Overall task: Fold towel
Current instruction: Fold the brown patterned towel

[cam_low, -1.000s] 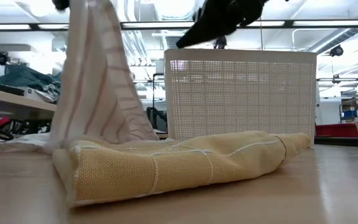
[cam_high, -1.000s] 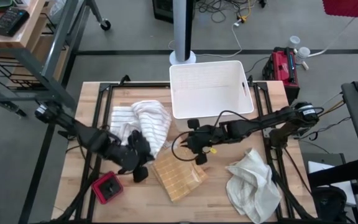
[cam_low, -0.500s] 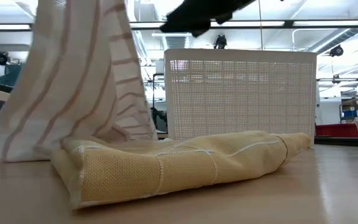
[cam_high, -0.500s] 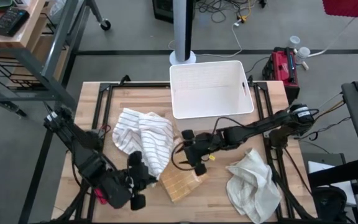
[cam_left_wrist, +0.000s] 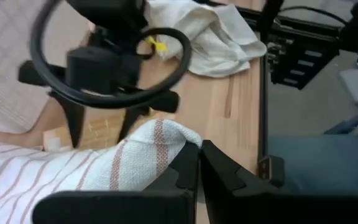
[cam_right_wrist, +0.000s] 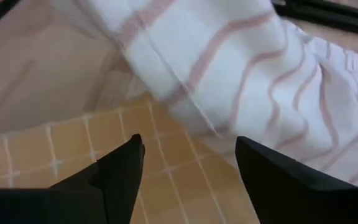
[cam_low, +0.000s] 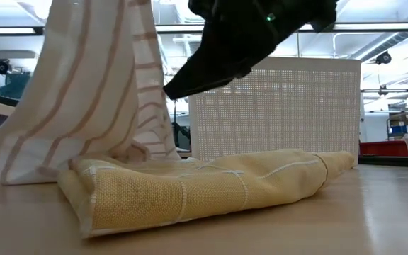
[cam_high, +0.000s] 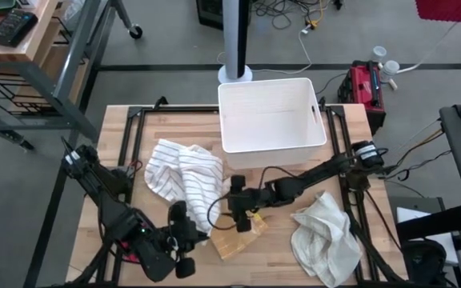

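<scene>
Striped towel (cam_high: 186, 170) at centre-left of the high view, hiding part of the yellow cloth (cam_high: 232, 240) below it. Left gripper (cam_high: 184, 236) at lower centre-left, pressed together on a corner of the striped towel. Right gripper (cam_high: 239, 221) spread wide above the yellow cloth, holding nothing. White basket (cam_high: 271, 112) at upper centre, nothing visible inside. Cream cloth (cam_high: 326, 232) crumpled at lower right, lying on the table top.

3 towels (cam_high: 184, 172) (1 striped), 1 basket (cam_high: 271, 112)
</scene>
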Robot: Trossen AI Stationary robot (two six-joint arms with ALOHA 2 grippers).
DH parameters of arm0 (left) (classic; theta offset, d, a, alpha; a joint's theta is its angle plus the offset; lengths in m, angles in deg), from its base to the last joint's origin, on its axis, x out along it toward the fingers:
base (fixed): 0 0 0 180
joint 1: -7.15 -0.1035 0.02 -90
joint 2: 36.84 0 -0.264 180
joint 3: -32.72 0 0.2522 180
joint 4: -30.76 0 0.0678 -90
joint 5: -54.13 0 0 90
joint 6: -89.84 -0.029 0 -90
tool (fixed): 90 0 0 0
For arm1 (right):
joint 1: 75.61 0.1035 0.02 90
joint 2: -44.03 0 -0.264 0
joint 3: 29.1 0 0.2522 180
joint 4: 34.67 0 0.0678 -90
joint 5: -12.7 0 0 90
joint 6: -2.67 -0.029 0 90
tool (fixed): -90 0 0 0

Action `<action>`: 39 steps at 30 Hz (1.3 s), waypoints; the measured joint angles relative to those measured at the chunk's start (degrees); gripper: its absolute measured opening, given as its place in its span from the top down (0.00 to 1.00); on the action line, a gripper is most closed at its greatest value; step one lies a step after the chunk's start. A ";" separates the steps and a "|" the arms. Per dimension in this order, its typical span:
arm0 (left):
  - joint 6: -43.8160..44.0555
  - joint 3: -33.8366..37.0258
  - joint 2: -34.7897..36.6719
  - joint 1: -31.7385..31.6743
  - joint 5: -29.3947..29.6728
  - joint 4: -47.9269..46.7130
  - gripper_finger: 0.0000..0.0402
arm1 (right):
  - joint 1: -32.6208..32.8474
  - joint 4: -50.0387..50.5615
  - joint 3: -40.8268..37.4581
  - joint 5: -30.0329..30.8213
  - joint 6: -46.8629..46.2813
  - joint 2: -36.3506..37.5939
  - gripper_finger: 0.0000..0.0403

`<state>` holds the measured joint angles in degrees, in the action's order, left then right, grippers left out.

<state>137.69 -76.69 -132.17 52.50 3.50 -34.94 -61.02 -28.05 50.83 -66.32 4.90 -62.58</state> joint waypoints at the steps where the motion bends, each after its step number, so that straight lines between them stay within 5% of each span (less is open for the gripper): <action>1: 0.15 -0.01 0.05 0.01 0.35 -0.03 1.00 | 0.08 0.01 0.04 0.16 -0.21 -0.07 0.39; 9: 1.22 -2.31 0.45 0.43 4.68 -0.05 1.00 | 0.83 -7.74 0.04 2.53 -4.19 -0.75 0.44; 17: 0.75 -6.29 0.44 3.38 9.33 0.05 1.00 | -0.22 -21.85 0.00 16.39 -1.72 -6.15 0.49; 21: 0.85 -7.22 0.44 6.09 12.79 0.03 1.00 | -0.24 -21.56 0.00 23.54 0.22 -6.46 0.61; 25: 1.17 -7.52 0.44 9.32 17.54 0.45 1.00 | -0.20 -19.28 -0.11 30.61 6.48 -5.04 0.82; 29: 1.80 -7.52 0.44 11.69 22.18 0.76 1.00 | 0.16 -19.44 -0.11 28.41 9.23 -2.37 0.97; 39: 2.21 -7.72 0.43 12.85 26.14 1.22 1.00 | 1.22 -2.40 -0.18 12.23 -1.36 -0.74 0.76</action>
<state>139.91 -84.41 -131.75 65.35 29.64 -33.71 -59.81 -30.45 50.65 -54.09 3.54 -63.32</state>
